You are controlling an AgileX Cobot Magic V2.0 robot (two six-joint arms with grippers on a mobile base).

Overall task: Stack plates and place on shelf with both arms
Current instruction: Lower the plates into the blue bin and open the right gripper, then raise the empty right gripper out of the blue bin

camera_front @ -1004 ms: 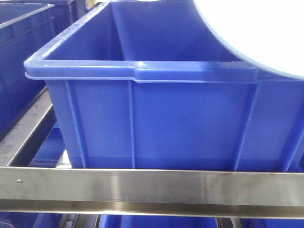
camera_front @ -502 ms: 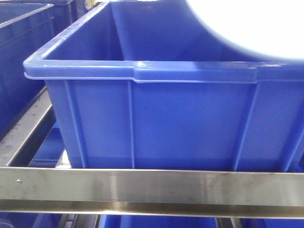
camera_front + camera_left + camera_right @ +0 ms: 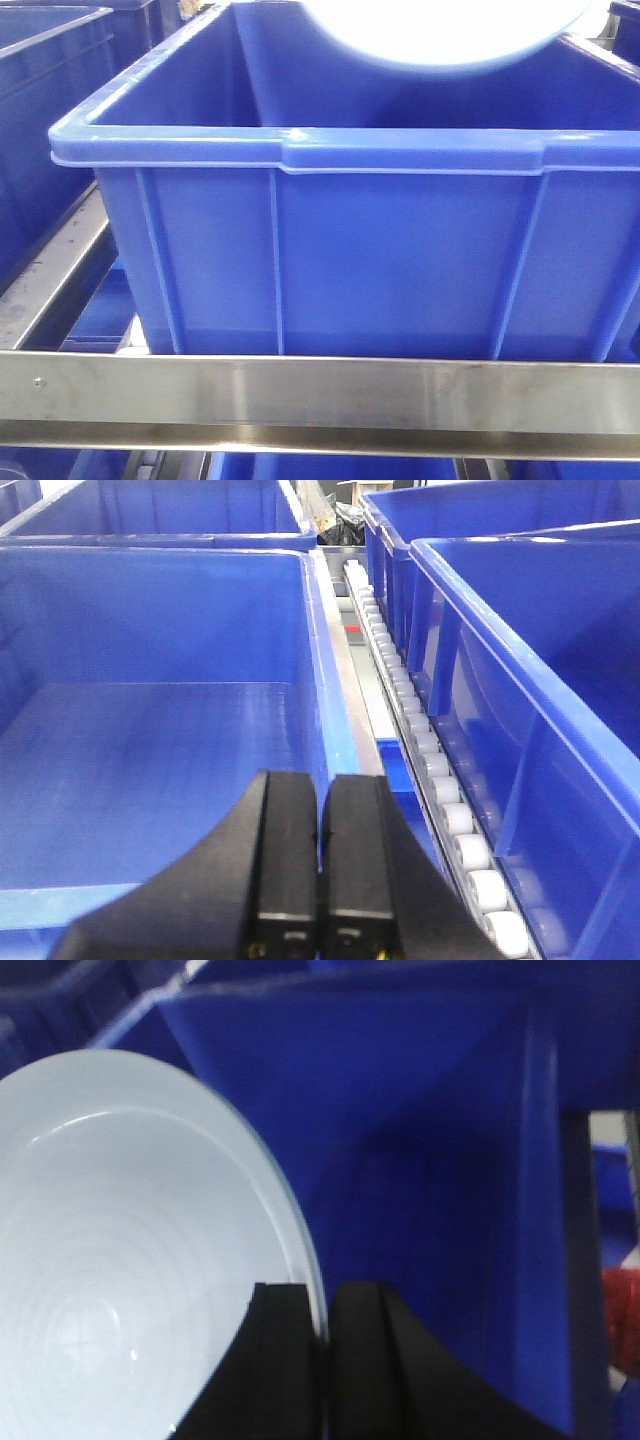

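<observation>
My right gripper point(image 3: 325, 1360) pinches the rim of a pale plate point(image 3: 120, 1260), whose face spreads toward nine o'clock. My left gripper point(image 3: 320, 880) is pressed together on nothing, above a blue crate point(image 3: 150, 730). Beyond the shelf's steel rail point(image 3: 320, 395), the plate hangs blurred at twelve o'clock over the front crate point(image 3: 330, 250).

- The shelf point(image 3: 320, 395) shows a long brushed steel front rail running flat across the front view.
- A large blue crate point(image 3: 340, 250) sits directly on it, just behind the rail.
- Another blue crate point(image 3: 45, 120) stands beside it at left.
- White roller tracks point(image 3: 440, 800) run between neighbouring crates.
</observation>
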